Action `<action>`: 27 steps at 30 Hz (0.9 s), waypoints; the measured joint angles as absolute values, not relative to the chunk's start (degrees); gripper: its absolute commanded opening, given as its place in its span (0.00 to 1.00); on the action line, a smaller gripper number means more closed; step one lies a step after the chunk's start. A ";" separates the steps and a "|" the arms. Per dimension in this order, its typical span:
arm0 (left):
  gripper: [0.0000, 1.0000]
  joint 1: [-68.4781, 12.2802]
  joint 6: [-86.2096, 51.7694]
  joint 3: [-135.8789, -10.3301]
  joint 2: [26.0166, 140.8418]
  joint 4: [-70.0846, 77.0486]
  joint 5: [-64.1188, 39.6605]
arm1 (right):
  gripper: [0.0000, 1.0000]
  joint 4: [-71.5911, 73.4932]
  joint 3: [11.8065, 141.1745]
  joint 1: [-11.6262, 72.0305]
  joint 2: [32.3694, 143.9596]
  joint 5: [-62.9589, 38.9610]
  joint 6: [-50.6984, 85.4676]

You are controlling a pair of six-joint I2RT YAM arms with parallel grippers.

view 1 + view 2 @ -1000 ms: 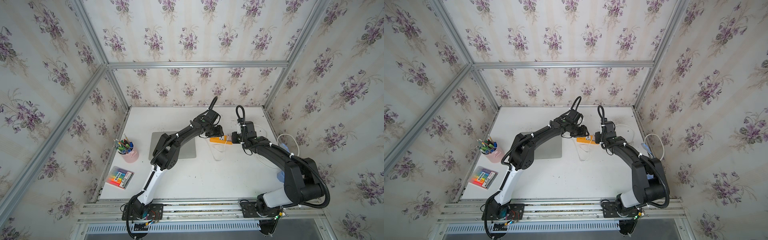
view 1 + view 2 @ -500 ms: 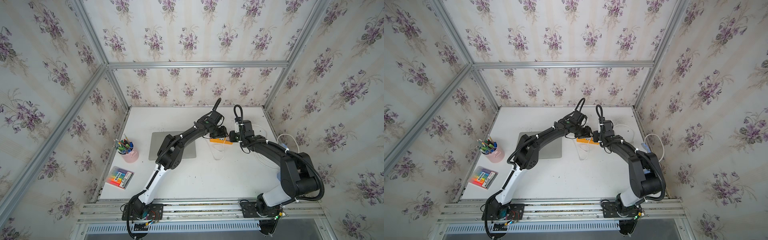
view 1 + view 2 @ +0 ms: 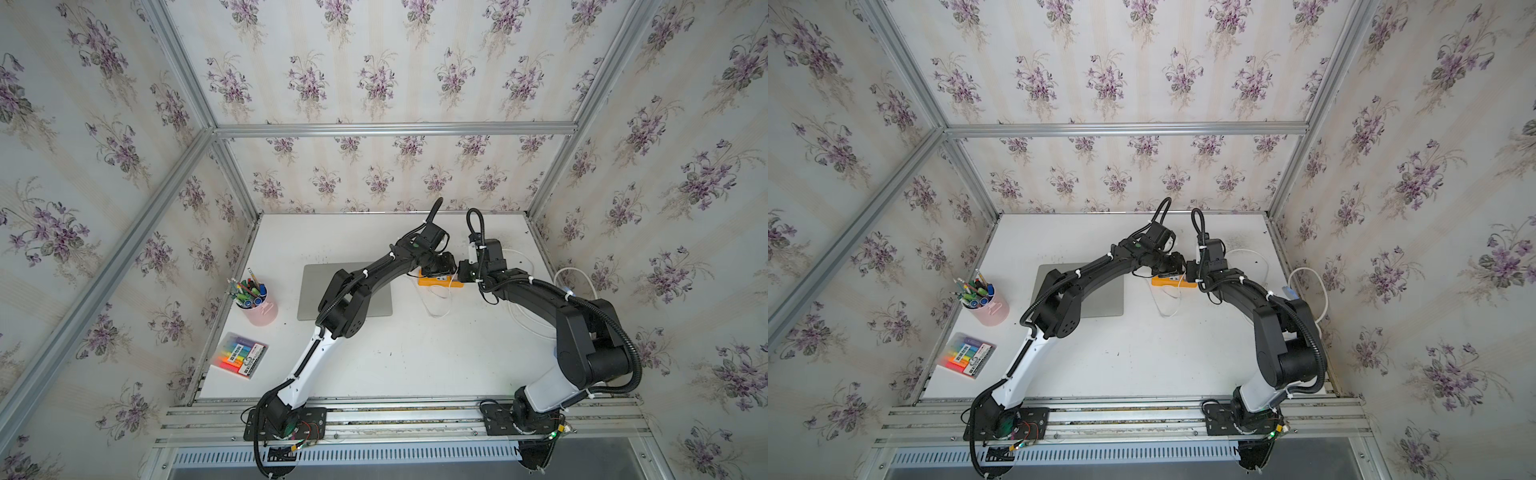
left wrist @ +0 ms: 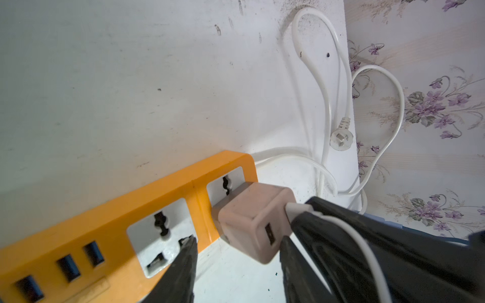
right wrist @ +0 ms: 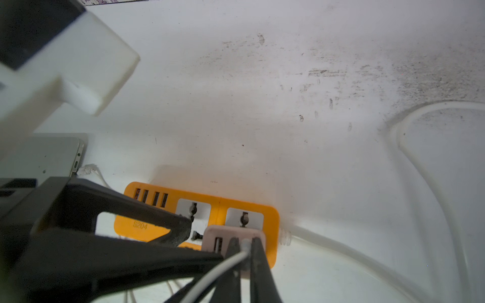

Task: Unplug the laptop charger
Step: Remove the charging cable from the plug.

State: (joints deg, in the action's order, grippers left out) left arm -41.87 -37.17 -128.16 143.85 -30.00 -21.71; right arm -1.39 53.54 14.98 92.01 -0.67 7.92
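The right claw (image 5: 244, 245) has clamped the cable plug in the laptop charger (image 4: 252, 217), clear only in wrist views; left claw (image 4: 237, 241) apart.

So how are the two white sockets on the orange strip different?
The end socket has the laptop charger in it; the middle socket has nothing plugged in. The end socket is next to the thick white cord; the middle socket is next to the USB slots. Both are white, with the same dark holes, in the orange strip.

The left arm (image 3: 345, 299) and right arm (image 3: 582, 345) each comprise a white base link, black upper links, corrugated black conduit and white cable ties.
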 measured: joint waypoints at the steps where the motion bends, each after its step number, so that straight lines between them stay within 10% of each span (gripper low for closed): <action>1: 0.51 -41.87 -37.17 -128.16 143.87 -29.98 -21.78 | 0.00 -1.39 53.49 14.98 91.96 -0.67 7.88; 27: 0.47 -40.91 -39.77 -128.09 144.77 -29.15 -22.76 | 0.00 5.89 51.92 15.33 88.42 -3.27 7.05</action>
